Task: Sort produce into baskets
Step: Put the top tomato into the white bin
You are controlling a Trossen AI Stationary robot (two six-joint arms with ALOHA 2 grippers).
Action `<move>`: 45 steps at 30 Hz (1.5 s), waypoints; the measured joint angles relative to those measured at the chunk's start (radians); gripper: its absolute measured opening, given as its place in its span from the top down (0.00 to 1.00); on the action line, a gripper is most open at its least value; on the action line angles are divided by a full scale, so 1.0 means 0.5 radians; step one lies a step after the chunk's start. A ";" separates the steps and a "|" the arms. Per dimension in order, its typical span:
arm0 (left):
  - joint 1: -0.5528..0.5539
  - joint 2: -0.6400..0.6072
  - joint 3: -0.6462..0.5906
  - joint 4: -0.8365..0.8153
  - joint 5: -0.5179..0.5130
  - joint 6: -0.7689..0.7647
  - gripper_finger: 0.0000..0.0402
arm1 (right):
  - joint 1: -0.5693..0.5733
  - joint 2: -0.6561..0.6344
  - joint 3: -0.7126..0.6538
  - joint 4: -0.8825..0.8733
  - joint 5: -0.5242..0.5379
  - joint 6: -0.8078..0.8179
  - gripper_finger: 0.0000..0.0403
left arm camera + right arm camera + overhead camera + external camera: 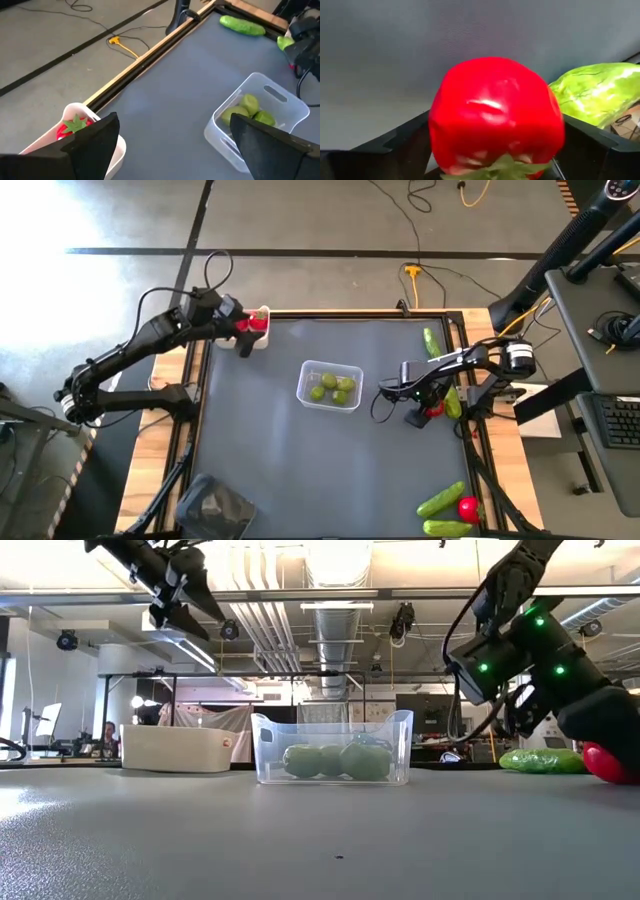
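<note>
Between the right gripper's fingers sits a red strawberry, filling the gap from one dark finger to the other, green top toward the wrist. We see the fingers flanking it closely, but we cannot tell whether they have pinched it yet. Just beside them lies a glossy green cucumber, and in the high view the right gripper is low on the bench with the berry at its tip.

Outward from there, toward the bench's middle, stands the clear basket with several yellow-green fruits already inside. Farther out from those fingers are more pieces on the bench: another cucumber beyond the right gripper, and near the front corner two cucumbers with a second strawberry touching them.

The left gripper hangs above the white basket at the far left corner, its fingers spread wide apart and holding nothing. Below them two strawberries lie in that basket. The dark basket sits at the near left corner, and we can make out nothing in it.

We judge the sort partly done: the round fruits look finished, two strawberries are home, two strawberries and every cucumber we see remain.
</note>
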 joint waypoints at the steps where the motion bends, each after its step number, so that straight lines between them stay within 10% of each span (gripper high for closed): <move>1: 0.000 -0.001 0.014 0.000 0.001 -0.009 0.10 | 0.000 0.000 0.003 -0.005 -0.001 0.008 0.20; 11: -0.109 -0.183 0.135 -0.322 0.293 -0.006 0.10 | 0.146 0.001 0.542 -0.267 0.020 0.154 0.30; 21: -0.657 -0.609 0.025 -0.535 0.491 -0.336 0.10 | 0.727 0.193 1.251 -0.185 0.050 0.978 0.31; 34: -1.826 -0.550 -0.119 0.010 0.000 -0.677 0.10 | 0.855 1.243 2.237 0.158 -0.109 1.177 0.26; 45: -2.259 -0.474 -0.123 0.212 -0.419 -0.762 0.10 | 0.853 1.616 2.780 0.128 -0.163 0.898 0.19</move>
